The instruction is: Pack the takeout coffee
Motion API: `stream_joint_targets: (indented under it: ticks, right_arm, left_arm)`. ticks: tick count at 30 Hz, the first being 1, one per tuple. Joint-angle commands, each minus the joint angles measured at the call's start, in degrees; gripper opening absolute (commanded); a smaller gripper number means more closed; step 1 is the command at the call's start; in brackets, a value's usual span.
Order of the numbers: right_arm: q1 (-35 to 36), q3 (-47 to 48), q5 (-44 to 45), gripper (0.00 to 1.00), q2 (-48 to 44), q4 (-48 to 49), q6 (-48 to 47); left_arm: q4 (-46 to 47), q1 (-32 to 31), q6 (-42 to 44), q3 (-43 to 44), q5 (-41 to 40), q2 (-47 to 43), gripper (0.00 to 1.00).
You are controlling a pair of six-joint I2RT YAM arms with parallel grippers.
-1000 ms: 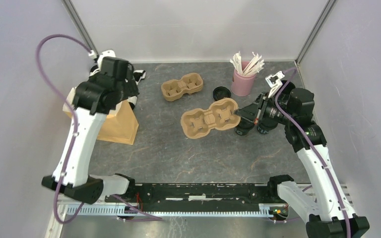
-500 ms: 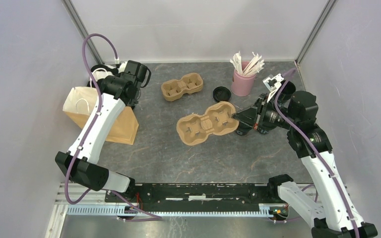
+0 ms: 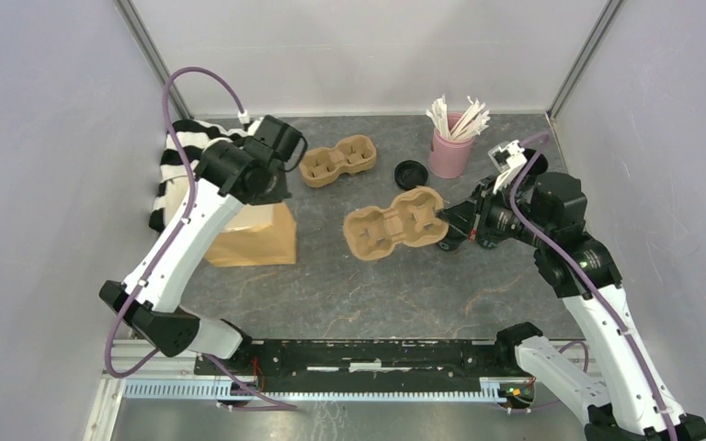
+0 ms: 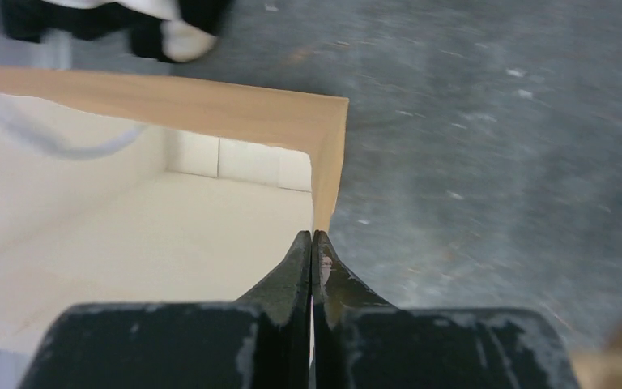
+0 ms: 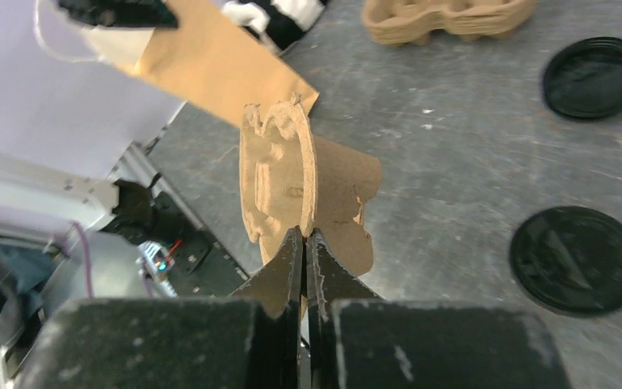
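Observation:
Of the takeout coffee, black cups peek out under my right arm, and one's round black lid [image 5: 577,259] shows from above in the right wrist view. A loose black lid [image 3: 411,173] [image 5: 594,77] lies on the mat. My right gripper [image 3: 441,223] [image 5: 304,235] is shut on the rim of a brown pulp carrier tray [image 3: 391,225] [image 5: 279,162], held tilted well above the mat. My left gripper [image 3: 278,200] [image 4: 313,235] is shut on the corner rim of the brown paper bag [image 3: 253,241] [image 4: 235,117], which stands open with a pale inside.
A second pulp carrier [image 3: 337,161] [image 5: 445,20] lies at the back centre. A pink cup of white sticks [image 3: 450,147] stands at the back right. Black-and-white striped cloth [image 3: 182,154] [image 4: 113,20] lies behind the bag. Walls close the left, right and back.
My left gripper swung to the bag's right corner and shut on its rim, and the bag now stands further right and squarer. My right gripper kept the carrier and shifted it slightly.

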Motion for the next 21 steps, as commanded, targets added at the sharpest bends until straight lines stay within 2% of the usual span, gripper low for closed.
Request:
stream_joint_targets:
  ticks: [1,4,7,12,15,19,21]
  right_arm:
    - [0.93,5.79,14.63,0.00,-0.57,-4.80,-2.60]
    - [1.33,7.42,21.16,0.00,-0.69,-6.95,-2.95]
    - [1.47,7.95,23.61,0.00,-0.90,-7.71,-2.94]
    - [1.48,8.58,26.73,0.00,-1.63,-9.05,-3.27]
    - [1.49,10.06,32.41,0.00,-2.17,-11.26,-3.95]
    - [1.50,13.23,42.21,0.00,-2.53,-15.46,-4.97]
    - [1.44,14.19,46.64,0.00,-2.73,-16.89,-5.24]
  left_arm:
    - [-0.82,-7.81,-19.41,4.33,3.81,0.70,0.02]
    - [4.04,-14.90,-32.08,3.22,1.41,0.92,0.02]
    - [6.59,-21.85,-38.86,5.59,-3.24,4.82,0.02]
    - [4.38,-30.10,-43.57,20.51,-6.58,19.03,0.02]
    - [3.51,-32.46,-44.63,28.07,-7.84,25.76,0.07]
    - [9.29,-32.54,-43.85,28.16,-6.13,27.18,0.17]
    - [11.53,-32.53,-43.01,27.79,-4.96,27.23,0.25]
